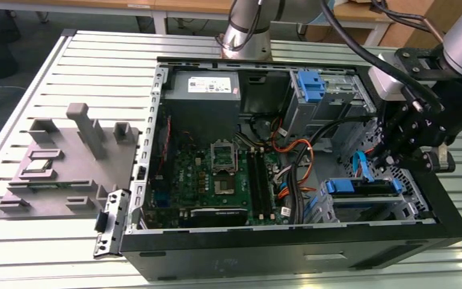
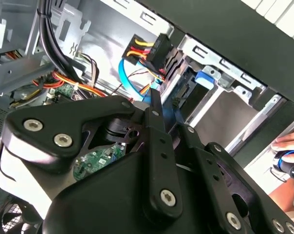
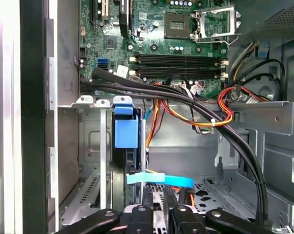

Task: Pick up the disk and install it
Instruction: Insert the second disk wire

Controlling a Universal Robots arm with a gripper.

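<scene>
The claw (image 1: pixel 391 158) hangs inside the open computer case (image 1: pixel 295 253), near its drive cage; its fingers are part open; the disk (image 1: pixel 361 188) with blue rails sits in the cage just below the claw; a blue cable (image 3: pixel 159 179) runs beside.

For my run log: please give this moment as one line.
gripper: above drive cage, inside computer case | disk: in cage, blue rails | grasp: none
</scene>
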